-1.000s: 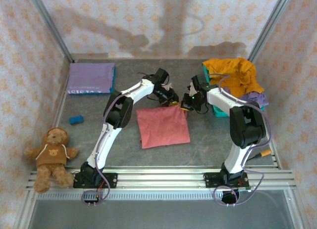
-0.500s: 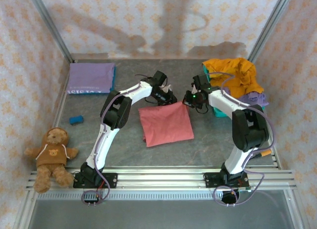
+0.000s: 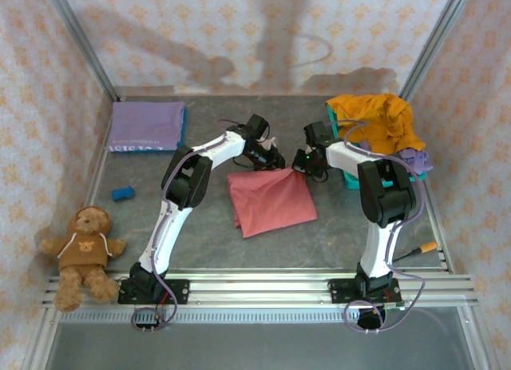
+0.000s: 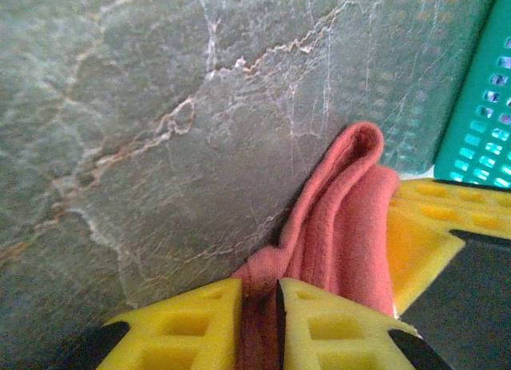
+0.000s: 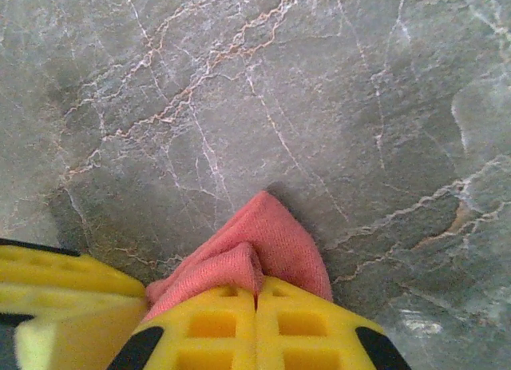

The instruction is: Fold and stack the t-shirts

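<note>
The dusty red t-shirt (image 3: 271, 200) lies folded flat mid-table. Its far edge is pinched by both grippers, which sit close together. My left gripper (image 3: 274, 163) is shut on a bunched fold of the red cloth (image 4: 343, 218), seen between its yellow fingers (image 4: 200, 322). My right gripper (image 3: 300, 167) is shut on the shirt's corner (image 5: 271, 238), its fingers (image 5: 311, 322) pressed together. A folded lavender t-shirt (image 3: 146, 124) lies at the back left. A mustard orange t-shirt (image 3: 375, 122) is heaped over the basket, with another lavender one (image 3: 417, 158) beneath it.
The teal mesh basket (image 3: 351, 179) stands just right of my right gripper and shows close by in the left wrist view (image 4: 479, 122). A brown teddy bear (image 3: 84, 246) sits at the front left, a small blue object (image 3: 122, 193) near it. Patterned walls enclose the table.
Both grippers have stayed near the same spot, still holding the red t-shirt. The shirt has slid right and turned a little.
</note>
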You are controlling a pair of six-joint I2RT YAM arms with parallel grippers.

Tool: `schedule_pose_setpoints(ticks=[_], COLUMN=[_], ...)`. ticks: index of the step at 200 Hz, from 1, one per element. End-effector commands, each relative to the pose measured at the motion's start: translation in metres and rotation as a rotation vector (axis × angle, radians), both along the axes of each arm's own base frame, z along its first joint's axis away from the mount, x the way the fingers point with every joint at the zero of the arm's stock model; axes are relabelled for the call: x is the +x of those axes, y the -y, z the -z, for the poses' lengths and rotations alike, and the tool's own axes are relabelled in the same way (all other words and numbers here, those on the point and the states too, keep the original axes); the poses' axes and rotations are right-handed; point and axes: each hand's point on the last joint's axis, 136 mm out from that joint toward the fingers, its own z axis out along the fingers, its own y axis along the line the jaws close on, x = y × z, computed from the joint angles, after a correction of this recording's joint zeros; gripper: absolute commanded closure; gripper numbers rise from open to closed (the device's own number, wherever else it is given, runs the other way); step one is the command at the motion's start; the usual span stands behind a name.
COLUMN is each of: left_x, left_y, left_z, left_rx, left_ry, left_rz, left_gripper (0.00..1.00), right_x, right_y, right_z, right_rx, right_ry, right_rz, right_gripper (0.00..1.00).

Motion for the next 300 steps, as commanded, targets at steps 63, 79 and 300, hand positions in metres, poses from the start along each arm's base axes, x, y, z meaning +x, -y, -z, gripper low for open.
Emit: schedule_pose_setpoints(ticks=[63, 79, 300], left_x=[0.010, -0.015, -0.171], left_y=[-0.109, -0.120, -0.129], left_z=[-0.101, -0.101, -0.012], left_rx=[0.223, 0.233, 0.234], left_ry=[0.149, 0.144, -0.103], left_rz=[-0.154, -0.175, -0.191], left_gripper=[0.55, 0.51, 0.42], right_x=[-0.022, -0.028, -0.065], right_y=[0.031, 0.031, 0.019], right_z=[0.024, 0.027, 0.047], right_rx=[-0.152, -0.136, -0.114], right_ry=[-0.133, -0.162, -0.238], right_rz=[0.050, 0.073, 0.056], right_gripper=[1.00, 1.00, 1.00])
